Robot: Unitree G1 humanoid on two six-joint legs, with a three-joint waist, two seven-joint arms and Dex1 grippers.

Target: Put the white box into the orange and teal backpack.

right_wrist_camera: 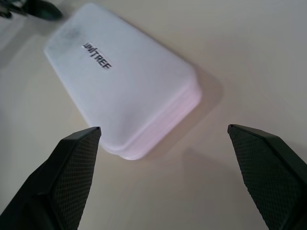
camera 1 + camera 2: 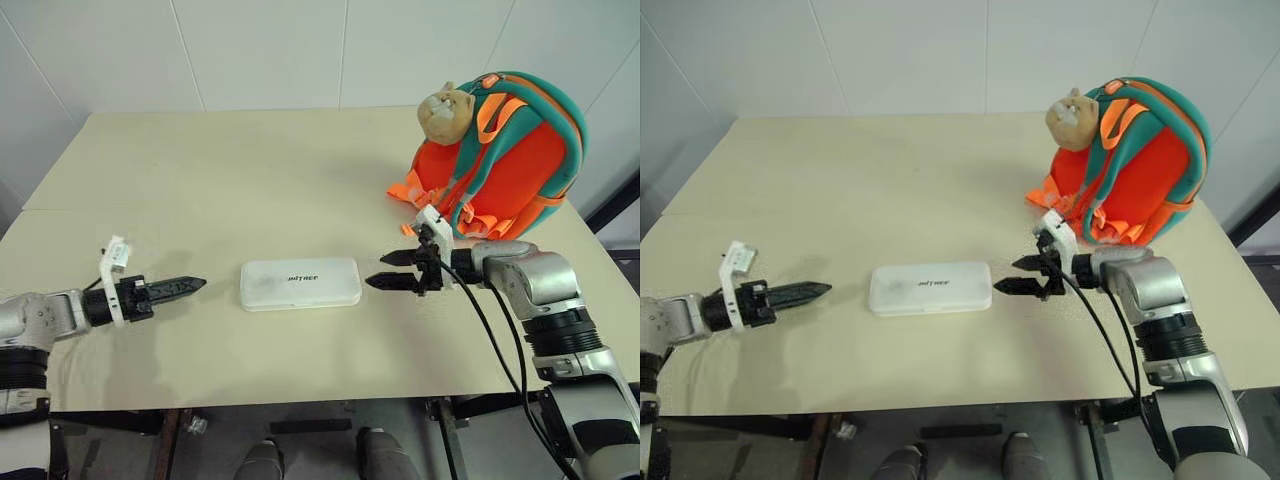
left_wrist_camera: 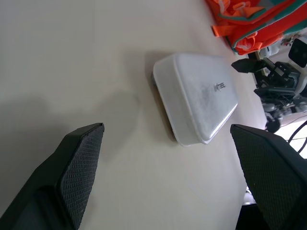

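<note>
One white box (image 2: 300, 284) between two wide-open, empty claws, left claw (image 2: 190, 286) and right claw (image 2: 385, 270); one orange and teal backpack (image 2: 510, 160) nearby.

Left gripper (image 2: 195, 285) and right gripper (image 2: 385, 270) gape, facing inward.

A pale cream rectangular surface (image 2: 250, 190) fills the middle, its top matte. Behind its far edge rises a white panelled wall (image 2: 270, 50) with thin vertical seams.
</note>
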